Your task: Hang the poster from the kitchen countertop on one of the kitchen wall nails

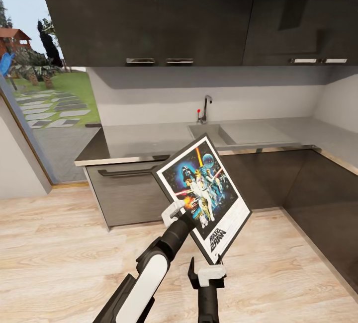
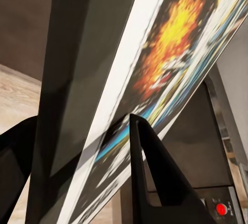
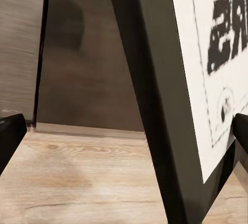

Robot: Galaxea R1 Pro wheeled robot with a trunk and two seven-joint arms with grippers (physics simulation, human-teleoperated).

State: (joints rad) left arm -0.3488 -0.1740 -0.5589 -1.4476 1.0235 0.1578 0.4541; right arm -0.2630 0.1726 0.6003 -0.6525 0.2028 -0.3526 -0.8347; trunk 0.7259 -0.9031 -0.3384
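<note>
Head view: left tool clamps tilted poster (image 1: 204,194) edge, clear of countertop (image 1: 144,141).

A home kitchen: sink (image 1: 211,133), tap (image 1: 205,108), dark glossy cabinets (image 1: 149,15).

Dark kitchen corner opening onto a garden

Glossy black wall cabinets (image 1: 149,12) are catching ceiling lights at twelve o'clock; a pale wood floor (image 1: 54,258) is spreading toward seven; a tall window (image 1: 44,89) is showing lawn at ten.
</note>
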